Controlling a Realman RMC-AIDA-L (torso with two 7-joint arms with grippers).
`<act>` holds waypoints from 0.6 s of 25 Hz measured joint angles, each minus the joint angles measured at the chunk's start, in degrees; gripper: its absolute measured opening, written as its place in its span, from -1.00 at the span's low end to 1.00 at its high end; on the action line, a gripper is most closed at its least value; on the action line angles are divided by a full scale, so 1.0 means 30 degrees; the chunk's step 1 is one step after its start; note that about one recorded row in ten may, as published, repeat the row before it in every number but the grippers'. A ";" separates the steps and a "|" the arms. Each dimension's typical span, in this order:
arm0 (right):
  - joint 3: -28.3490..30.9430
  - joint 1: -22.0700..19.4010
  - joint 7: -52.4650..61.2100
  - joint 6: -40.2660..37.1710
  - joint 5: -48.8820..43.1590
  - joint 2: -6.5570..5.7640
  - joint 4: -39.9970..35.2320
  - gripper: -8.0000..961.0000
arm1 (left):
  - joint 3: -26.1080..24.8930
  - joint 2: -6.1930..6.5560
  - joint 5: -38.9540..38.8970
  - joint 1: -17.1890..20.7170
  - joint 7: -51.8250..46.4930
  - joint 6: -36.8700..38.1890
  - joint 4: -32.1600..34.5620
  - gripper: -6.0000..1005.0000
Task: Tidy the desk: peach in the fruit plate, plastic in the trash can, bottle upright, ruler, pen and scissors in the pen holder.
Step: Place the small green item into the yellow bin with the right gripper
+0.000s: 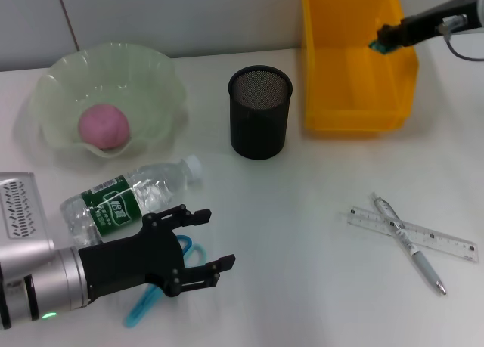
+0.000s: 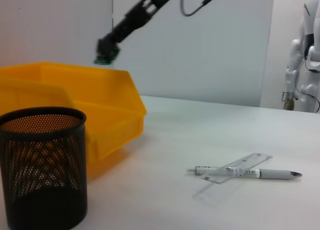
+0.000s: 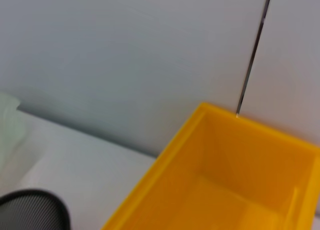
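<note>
the left end effector (image 1: 198, 249) hangs low over the near left of the white worktop (image 1: 302, 233), its black fingers (image 1: 193, 215) spread apart and holding nothing. just under and behind those fingers lie the light blue-handled scissors (image 1: 151, 298), partly covered by the end effector. touching distance away, just beyond the fingers, the clear plastic water bottle with a green label (image 1: 125, 199) lies on its side, white cap pointing toward the middle of the worktop.

the right end effector (image 1: 382, 41) is raised over the far right rim of the yellow plastic bin (image 1: 355, 109), pinching a small green scrap of plastic (image 1: 376, 47) at its tip; the left wrist view shows the same scrap (image 2: 103, 58) held above the bin's edge (image 2: 75, 72).

the black mesh pen holder (image 1: 260, 113) stands upright just left of the bin. further left, the pink peach (image 1: 104, 126) sits inside the pale green wavy-edged fruit plate (image 1: 151, 71). well apart from both end effectors, on the near right, the clear ruler (image 1: 446, 245) and the white pen (image 1: 420, 260) lie crossed, the ruler on top.
</note>
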 joint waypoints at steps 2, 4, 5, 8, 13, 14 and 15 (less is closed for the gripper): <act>-0.0328 0.0172 -0.0293 0.1127 0.0018 0.0073 0.0735 0.01 | 0.0064 -0.0002 -0.0001 -0.0081 -0.0039 0.0012 0.0000 0.60; -0.0746 0.0492 -0.0364 0.1985 -0.0029 0.0079 0.1636 0.02 | 0.0088 -0.0002 0.0000 -0.0096 -0.0053 0.0027 -0.0001 0.60; -0.0941 0.0662 -0.0396 0.2336 -0.0092 0.0070 0.2118 0.02 | 0.0112 -0.0001 0.0000 -0.0108 -0.0060 0.0037 -0.0001 0.60; -0.1514 0.1015 -0.0645 0.3386 -0.0197 0.0054 0.3251 0.04 | 0.0127 -0.0002 0.0001 -0.0115 -0.0065 0.0044 -0.0001 0.59; -0.2099 0.1329 -0.0758 0.4072 -0.0466 0.0047 0.4091 0.06 | 0.0127 -0.0001 -0.0017 -0.0108 -0.0070 0.0053 0.0000 0.59; -0.2115 0.1341 -0.0758 0.4075 -0.0472 0.0045 0.4113 0.06 | 0.0122 0.0004 -0.0074 -0.0064 -0.0075 0.0106 -0.0001 0.60; -0.2115 0.1321 -0.0758 0.4067 -0.0474 0.0043 0.4091 0.19 | 0.0121 0.0009 -0.0085 -0.0050 -0.0075 0.0118 0.0000 0.60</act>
